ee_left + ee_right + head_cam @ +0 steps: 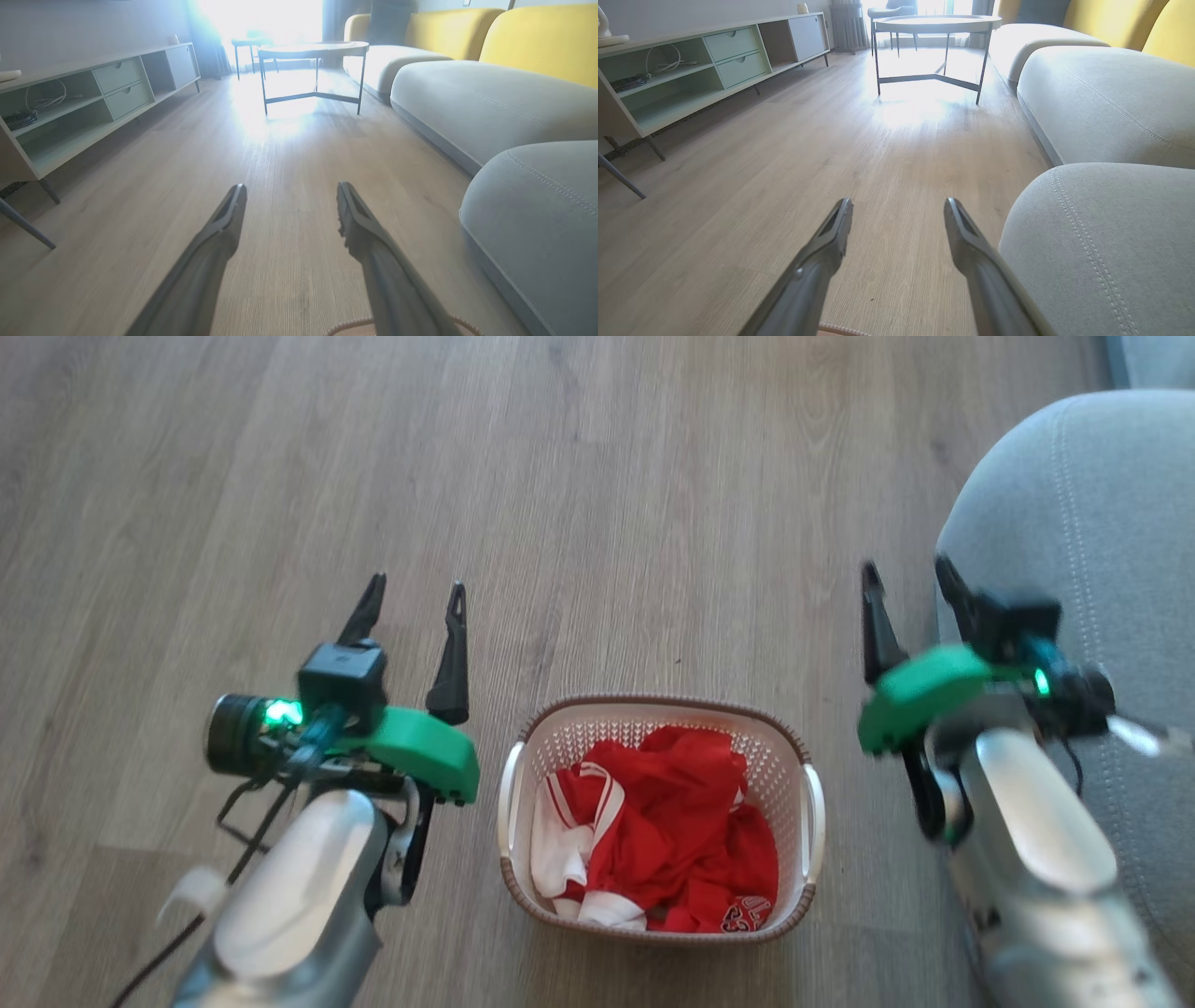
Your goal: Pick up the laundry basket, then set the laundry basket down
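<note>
The laundry basket (803,761), white and perforated with a brown rim, stands on the wooden floor low in the head view, with red and white clothes inside. A sliver of its brown rim (345,324) peeks in at the bottom of the left wrist view. My left gripper (415,593) hovers open to the basket's left, fingers pointing away, nothing between them. On the basket's right my right gripper (906,574) is open too and holds nothing. Both wrist views show spread fingers (224,224) (831,233) over bare floor.
A grey sofa cushion (1083,569) lies close beside my right arm, and more grey and yellow sofa seats (472,93) run along the right. A round metal-legged table (934,28) stands ahead and a low pale-green shelf unit (691,65) lines the left.
</note>
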Controlling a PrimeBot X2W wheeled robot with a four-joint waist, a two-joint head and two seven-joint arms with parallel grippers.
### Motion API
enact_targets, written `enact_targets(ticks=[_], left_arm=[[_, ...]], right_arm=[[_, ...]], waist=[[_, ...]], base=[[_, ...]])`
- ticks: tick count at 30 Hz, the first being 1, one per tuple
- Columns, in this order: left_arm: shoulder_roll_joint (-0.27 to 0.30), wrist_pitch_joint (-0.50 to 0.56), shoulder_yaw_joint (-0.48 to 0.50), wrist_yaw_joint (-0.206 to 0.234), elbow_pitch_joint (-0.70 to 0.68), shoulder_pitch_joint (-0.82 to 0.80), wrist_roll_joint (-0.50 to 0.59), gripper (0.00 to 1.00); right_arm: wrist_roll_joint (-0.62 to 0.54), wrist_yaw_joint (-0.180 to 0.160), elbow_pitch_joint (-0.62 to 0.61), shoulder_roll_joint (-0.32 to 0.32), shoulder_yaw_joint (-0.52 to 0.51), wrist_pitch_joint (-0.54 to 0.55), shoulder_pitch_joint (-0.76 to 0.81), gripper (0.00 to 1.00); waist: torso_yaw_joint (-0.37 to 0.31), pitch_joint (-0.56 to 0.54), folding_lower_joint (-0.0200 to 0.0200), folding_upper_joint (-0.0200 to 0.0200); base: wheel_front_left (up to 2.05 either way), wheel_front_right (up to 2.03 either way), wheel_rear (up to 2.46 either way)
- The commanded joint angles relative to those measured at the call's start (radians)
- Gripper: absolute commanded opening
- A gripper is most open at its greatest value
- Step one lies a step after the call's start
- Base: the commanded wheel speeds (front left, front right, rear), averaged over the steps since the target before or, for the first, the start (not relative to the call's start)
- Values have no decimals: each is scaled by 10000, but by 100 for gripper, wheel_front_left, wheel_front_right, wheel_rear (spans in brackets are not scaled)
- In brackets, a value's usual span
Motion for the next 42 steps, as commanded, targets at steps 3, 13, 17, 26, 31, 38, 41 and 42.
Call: enact_targets(ticks=[3, 13, 17, 26, 31, 38, 41, 42], left_arm=[[-257, -92, 1519, -553, -1381, 412, 657, 100], [-1363, -93, 3868, -2465, -3012, 2423, 1880, 100], [-1447, -93, 4030, -2824, -2663, 2946, 2059, 100], [-1461, -93, 3635, -2737, -2148, 3324, 2082, 100], [-1462, -93, 3564, -2761, -2153, 3410, 2160, 100], [-1463, -93, 3586, -2850, -2227, 3402, 2077, 100], [-1463, -93, 3592, -2880, -2230, 3416, 2039, 100], [-1463, -93, 3596, -2888, -2229, 3429, 2025, 100]], right_arm=[[-221, 67, -1377, 201, -177, -120, 797, 100], [-104, 67, -3689, 208, -572, -121, 2679, 100], [-232, 67, -3844, 209, -684, -121, 3232, 100], [-656, 67, -4046, 209, -925, -121, 4037, 100], [-645, 67, -4256, 209, -1021, -122, 4174, 100], [-611, 67, -4361, 210, -1161, -122, 4175, 100], [-617, 67, -4345, 210, -1172, -122, 4188, 100], [-617, 67, -4342, 210, -1182, -122, 4190, 100]], waist=[[23, -226, 1, 0], [125, -639, 1, 0], [135, -757, 1, 0], [116, -847, 1, 0], [47, -922, 1, 0], [3, -1012, 1, 0], [4, -1044, 1, 0], [0, -1047, 1, 0]], base=[[0, 0, 0], [0, 0, 0], [0, 0, 0], [0, 0, 0], [0, 0, 0], [0, 0, 0], [0, 0, 0], [0, 0, 0]])
